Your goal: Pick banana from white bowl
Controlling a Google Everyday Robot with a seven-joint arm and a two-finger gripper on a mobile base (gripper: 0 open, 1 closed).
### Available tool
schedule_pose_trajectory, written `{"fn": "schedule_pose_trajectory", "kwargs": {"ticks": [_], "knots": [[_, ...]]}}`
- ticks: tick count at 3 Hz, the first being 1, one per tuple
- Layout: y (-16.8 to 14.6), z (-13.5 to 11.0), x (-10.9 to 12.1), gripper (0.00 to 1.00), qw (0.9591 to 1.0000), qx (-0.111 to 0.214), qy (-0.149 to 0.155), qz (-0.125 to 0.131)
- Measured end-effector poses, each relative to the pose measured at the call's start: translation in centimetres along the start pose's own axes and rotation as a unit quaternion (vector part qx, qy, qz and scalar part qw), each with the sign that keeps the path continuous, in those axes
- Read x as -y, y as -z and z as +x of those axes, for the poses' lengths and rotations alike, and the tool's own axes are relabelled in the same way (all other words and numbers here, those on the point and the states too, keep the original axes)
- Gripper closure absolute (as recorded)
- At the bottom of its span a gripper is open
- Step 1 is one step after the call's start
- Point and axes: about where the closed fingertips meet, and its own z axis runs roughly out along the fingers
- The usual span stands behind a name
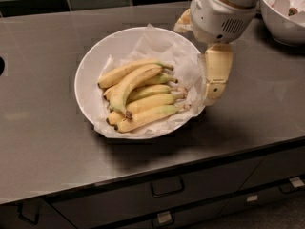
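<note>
Banana (pixel 132 81) on top in white bowl (pixel 82 82); claw (pixel 213 95) beside bowl rim

White bowl (pixel 93 61) sits on dark tabletop (pixel 43 147), lined with crinkled paper (pixel 159 44). Banana (pixel 132 81), thick and curved, lies on top of slimmer bananas (pixel 147 116), dark stem end toward front. End effector (pixel 215 80) hangs at bowl's right rim, near the pile, not touching fruit. Another bowl (pixel 286 25) top right.
</note>
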Motion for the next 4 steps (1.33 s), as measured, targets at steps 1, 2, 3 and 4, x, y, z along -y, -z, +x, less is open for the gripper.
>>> {"fn": "schedule_pose_trajectory", "kwargs": {"ticks": [1,2,3,4], "knots": [[-1.5,-2.8,0.7,0.00,0.9977,-0.001,0.066,-0.018],[-3.2,-4.9,0.8,0.00,0.9891,0.014,0.139,-0.047],[-4.9,-6.6,1.3,0.00,0.9685,0.053,0.233,-0.069],[-5.1,-7.3,2.1,0.00,0.9679,0.053,0.239,-0.059]]}}
